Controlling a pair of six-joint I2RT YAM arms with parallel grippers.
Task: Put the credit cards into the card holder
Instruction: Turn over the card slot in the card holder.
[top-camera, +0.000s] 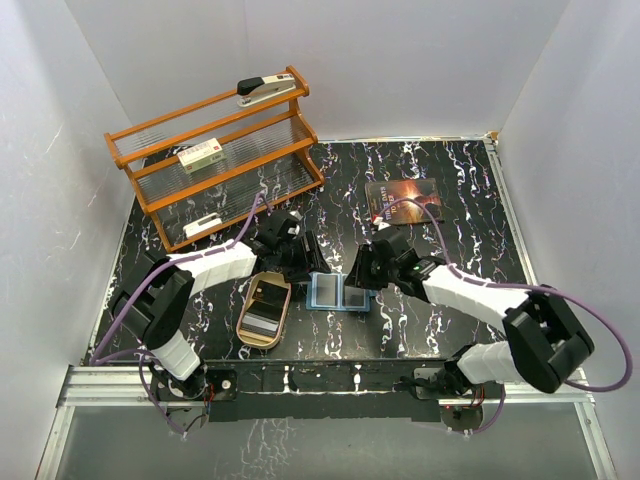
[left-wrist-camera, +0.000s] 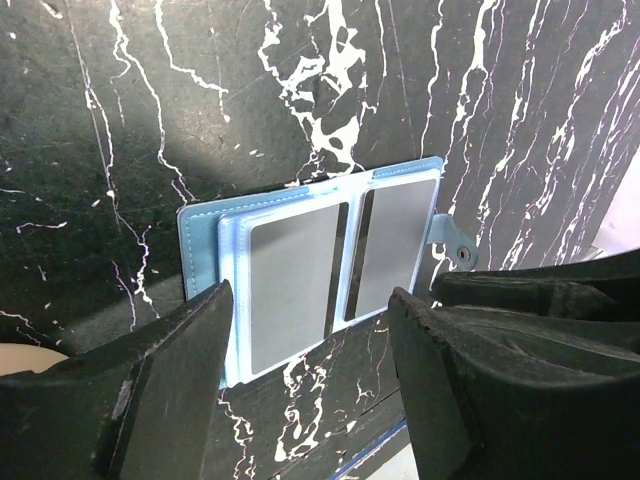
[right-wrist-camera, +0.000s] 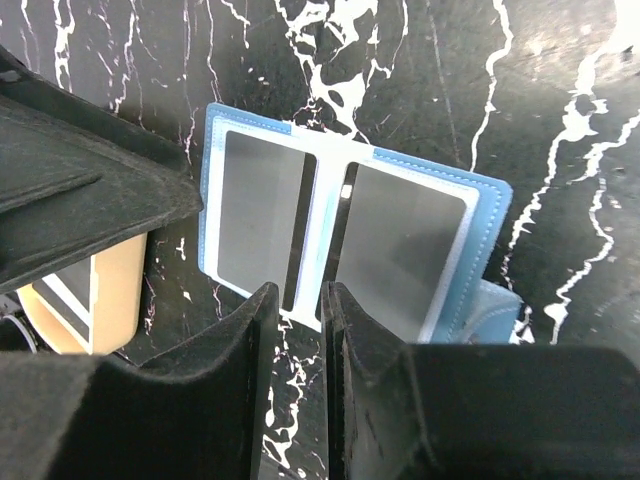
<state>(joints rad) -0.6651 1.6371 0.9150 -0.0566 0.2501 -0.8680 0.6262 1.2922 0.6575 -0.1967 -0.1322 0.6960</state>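
Two arms meet over the open blue card holder (top-camera: 336, 292) mid-table (top-camera: 450, 190), beside a wooden tray (top-camera: 265, 311). Left wrist: left claw (left-wrist-camera: 310, 335) spread wide, empty. Right wrist: right claw (right-wrist-camera: 297, 320) nearly closed, gripping nothing, above the holder's middle.

I count one blue card holder (top-camera: 336, 292), lying open; one tan wooden tray (top-camera: 265, 311) with several cards (top-camera: 263, 306) in it; one orange shelf rack (top-camera: 215, 152); one stapler (top-camera: 266, 89); two white boxes (top-camera: 201, 154); one dark book (top-camera: 404, 200).
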